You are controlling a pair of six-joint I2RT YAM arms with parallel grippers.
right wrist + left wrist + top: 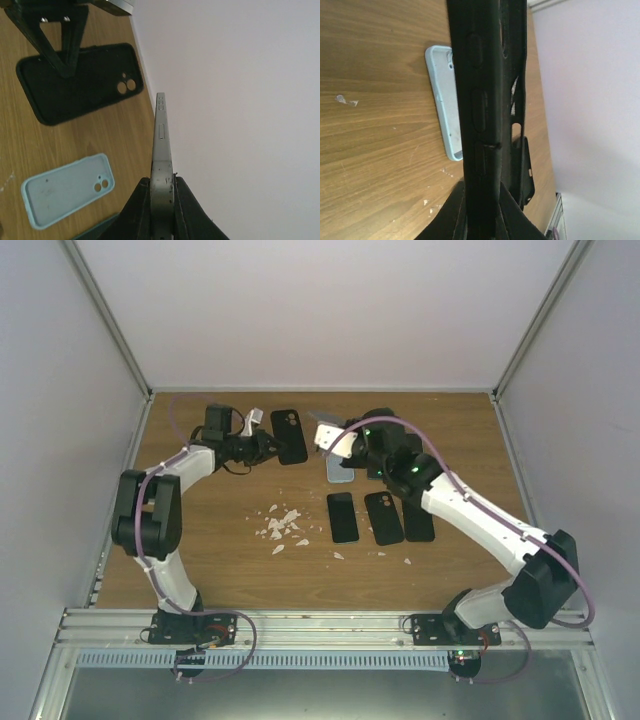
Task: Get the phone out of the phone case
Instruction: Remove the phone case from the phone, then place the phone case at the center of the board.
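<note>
We see a black phone case (289, 436), a pale blue case (340, 473) at its four o'clock, a silver-grey phone (161, 150), and white flecks (280, 525) on the brown wood-grain bench (220, 560).

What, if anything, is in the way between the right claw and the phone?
Nothing visible. The right claw is shut directly on the edge of the bare phone, with no case around it. The black case is apart from the phone, clamped in the left claw.

Phone case (289, 436) left of phone (325, 434); scraps (281, 526) before both, on table (200, 560).
</note>
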